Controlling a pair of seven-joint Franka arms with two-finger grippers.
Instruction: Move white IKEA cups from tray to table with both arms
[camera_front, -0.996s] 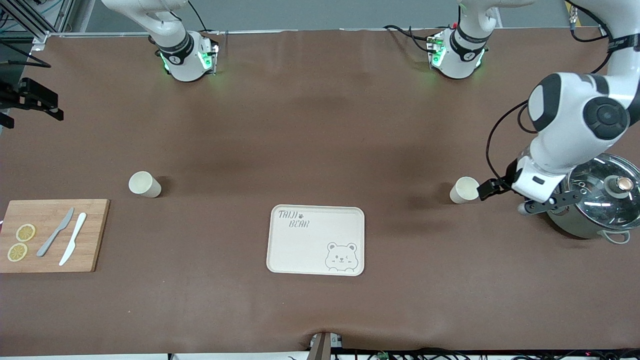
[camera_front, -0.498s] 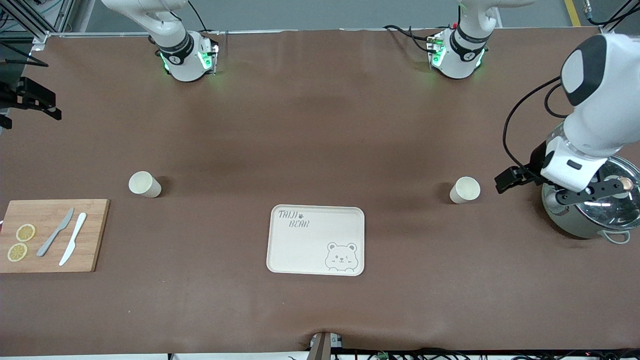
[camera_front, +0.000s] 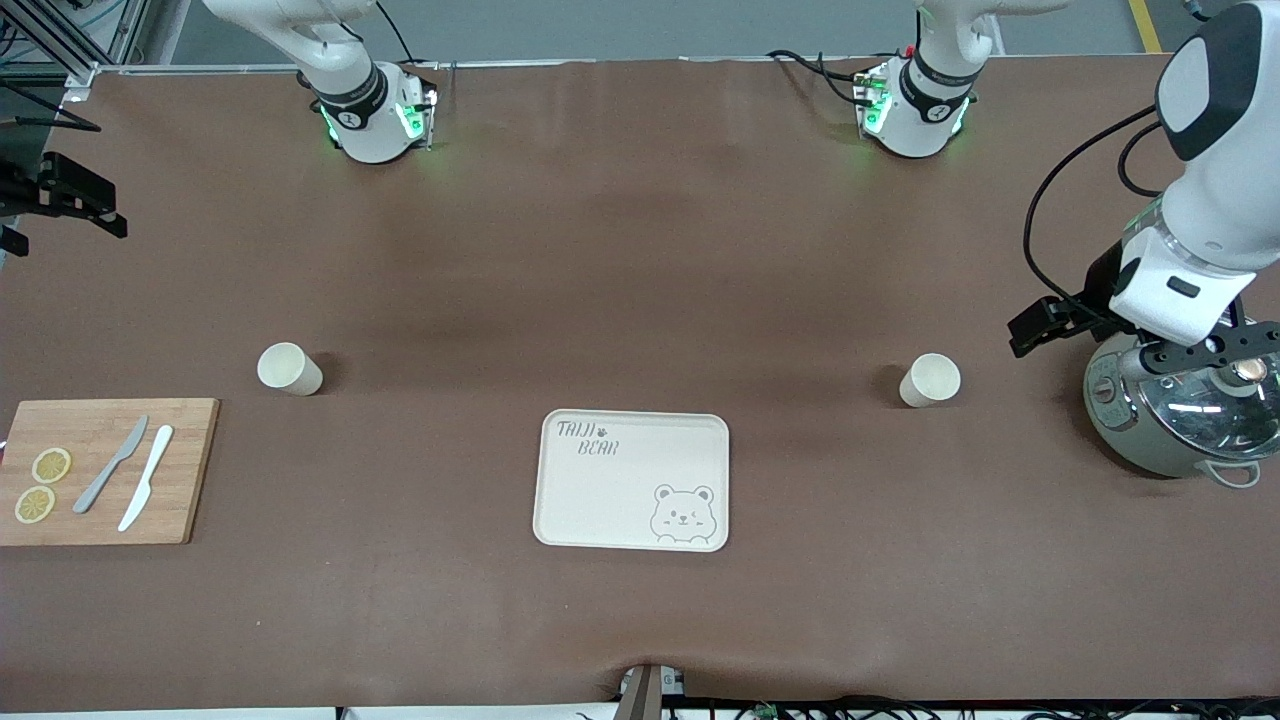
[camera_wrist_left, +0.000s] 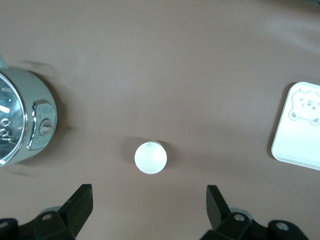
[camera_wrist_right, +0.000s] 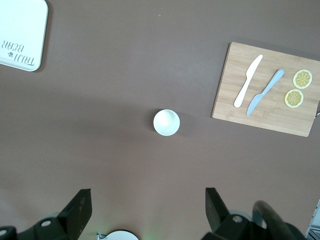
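- Brown matte sheeting covers the large flat table (camera_front: 640, 250), and wide bare room is left around everything on it.
- No cup is carried by the cream bear-printed tray (camera_front: 632, 481), set near the middle of the table.
- Both off-white handleless tumblers are stood on the sheet, one (camera_front: 929, 380) toward the left arm's end, one (camera_front: 289, 368) toward the right arm's; the task is judged done.
- Both claws are released: the left gripper (camera_wrist_left: 149, 205) is raised beside the steel lidded pot (camera_front: 1185, 415), the right gripper (camera_wrist_right: 148, 210) above its tumbler.
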